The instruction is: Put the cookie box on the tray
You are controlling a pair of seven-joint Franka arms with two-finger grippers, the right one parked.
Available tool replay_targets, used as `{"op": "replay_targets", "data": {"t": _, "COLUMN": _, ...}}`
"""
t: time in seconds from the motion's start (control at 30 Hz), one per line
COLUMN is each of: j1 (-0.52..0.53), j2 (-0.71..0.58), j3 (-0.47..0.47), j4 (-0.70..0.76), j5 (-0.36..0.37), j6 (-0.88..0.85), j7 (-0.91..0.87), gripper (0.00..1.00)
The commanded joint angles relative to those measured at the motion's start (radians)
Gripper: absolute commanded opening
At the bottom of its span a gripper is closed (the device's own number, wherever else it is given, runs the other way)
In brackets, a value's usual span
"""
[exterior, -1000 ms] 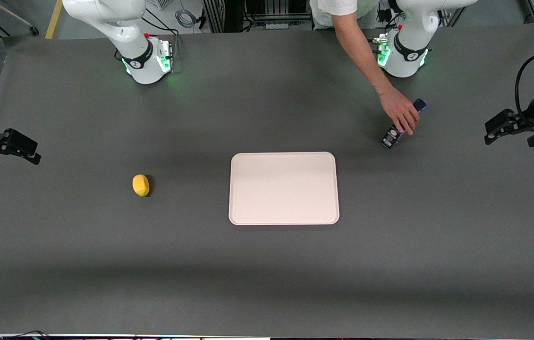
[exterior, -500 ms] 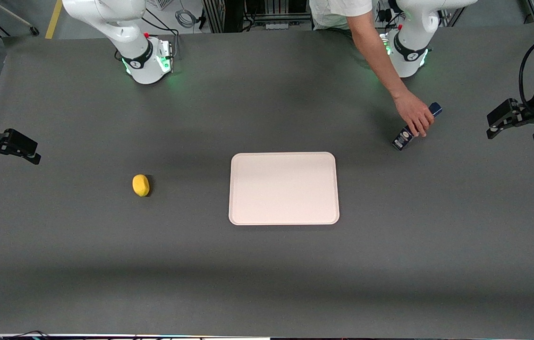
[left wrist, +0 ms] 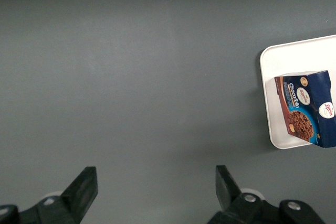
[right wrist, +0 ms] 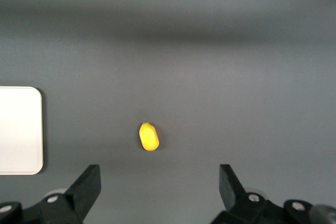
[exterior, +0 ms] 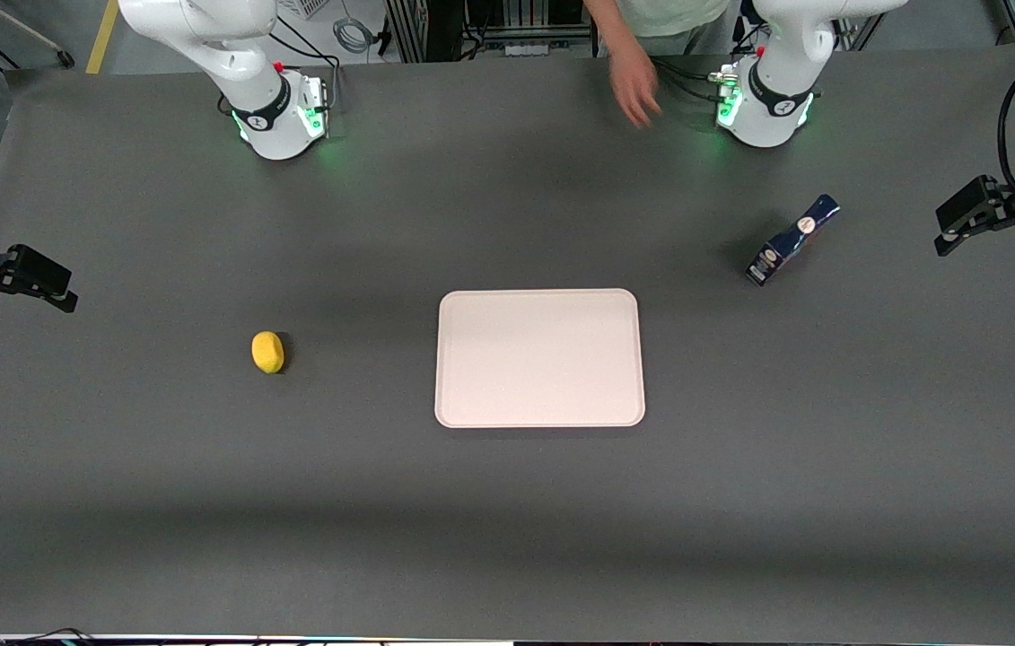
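Grey table; gripper hovers at working arm's end, fingers spread, empty. Cookie box stands tilted on mat between it and tray, farther from camera. Light stiff carton, likely crushable: pinch narrow sides.

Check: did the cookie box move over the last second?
Yes. The cookie box shifted toward the working arm's end of the table, away from the tray, then stopped once the hand let go. The open claw stays clear of it.
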Motion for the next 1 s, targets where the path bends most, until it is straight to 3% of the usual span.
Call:
{"op": "replay_targets", "data": {"t": 0.0, "j1": 0.002, "j2": -0.067, "j3": 0.009, "j4": -0.106, "j5": 0.0, "j6": 0.02, "j7": 0.041, "gripper": 1.0}}
{"op": "replay_targets", "data": {"t": 0.4, "j1": 0.002, "j2": -0.237, "j3": 0.029, "j4": -0.45, "j5": -0.002, "j6": 0.235, "j7": 0.016, "gripper": 1.0}}
{"op": "replay_targets", "data": {"t": 0.97, "j1": -0.001, "j2": -0.411, "j3": 0.015, "j4": -0.815, "j5": 0.002, "j6": 0.4, "j7": -0.022, "gripper": 1.0}}
